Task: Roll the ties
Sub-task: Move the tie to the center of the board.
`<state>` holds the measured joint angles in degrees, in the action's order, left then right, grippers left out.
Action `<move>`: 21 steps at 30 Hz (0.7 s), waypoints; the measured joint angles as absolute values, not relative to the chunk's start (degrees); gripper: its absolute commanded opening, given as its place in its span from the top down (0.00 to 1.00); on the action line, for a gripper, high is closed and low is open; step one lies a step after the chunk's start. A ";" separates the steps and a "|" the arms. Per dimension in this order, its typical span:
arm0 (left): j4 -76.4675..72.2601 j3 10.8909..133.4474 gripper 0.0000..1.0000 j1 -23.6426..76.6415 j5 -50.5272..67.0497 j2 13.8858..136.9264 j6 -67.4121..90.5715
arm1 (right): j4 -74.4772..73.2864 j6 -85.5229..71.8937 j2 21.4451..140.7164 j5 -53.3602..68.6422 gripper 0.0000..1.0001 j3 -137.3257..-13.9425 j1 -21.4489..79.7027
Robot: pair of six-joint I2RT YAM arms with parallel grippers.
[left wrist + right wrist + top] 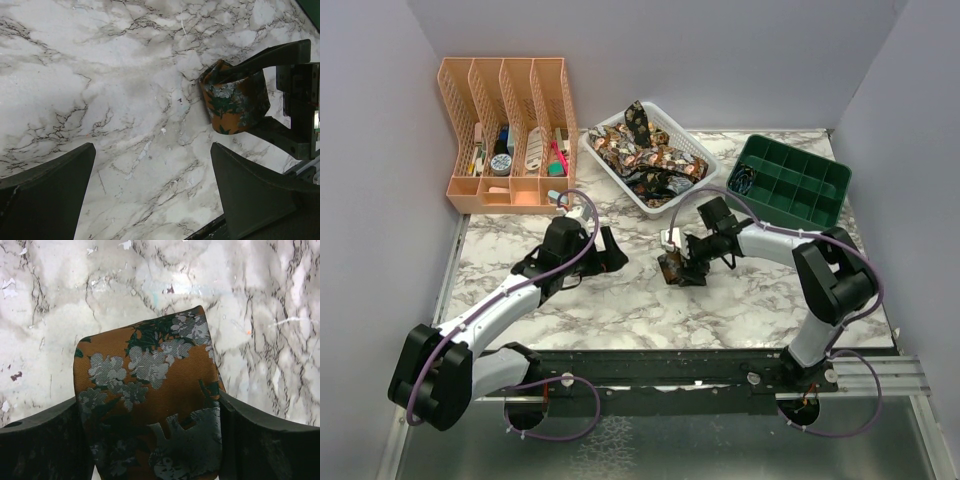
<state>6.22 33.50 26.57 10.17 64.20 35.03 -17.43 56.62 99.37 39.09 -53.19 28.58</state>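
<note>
Base: white marble desk (620, 310). Far centre: white mesh basket (608, 168) holding loose dark paisley neckties (645, 150). Desk centre: my right claw (150, 440), closing around a rolled orange necktie with grey-green flowers (150, 385). Just left: my left claw (152, 192), released, above bare marble.
</note>
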 measured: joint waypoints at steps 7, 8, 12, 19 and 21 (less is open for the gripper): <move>6.31 33.21 0.01 26.46 10.72 64.20 34.83 | -18.22 55.66 101.49 37.67 0.29 -56.23 32.10; 6.31 33.19 0.01 26.37 10.74 64.20 34.85 | -18.24 55.02 101.58 37.12 0.30 -56.45 32.88; 6.13 32.60 0.01 26.26 10.74 64.20 35.03 | -17.76 51.51 101.56 34.70 0.30 -56.84 36.60; 6.15 30.13 0.01 26.20 10.61 63.48 36.38 | -13.54 41.56 100.90 29.45 0.29 -55.96 43.92; 6.17 29.52 0.01 26.20 10.52 62.85 36.71 | -12.25 37.98 100.95 27.42 0.29 -55.96 45.89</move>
<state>6.17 29.52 26.20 10.52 62.85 36.71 -12.25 37.98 100.95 27.42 -55.96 45.89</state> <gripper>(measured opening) 0.990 0.708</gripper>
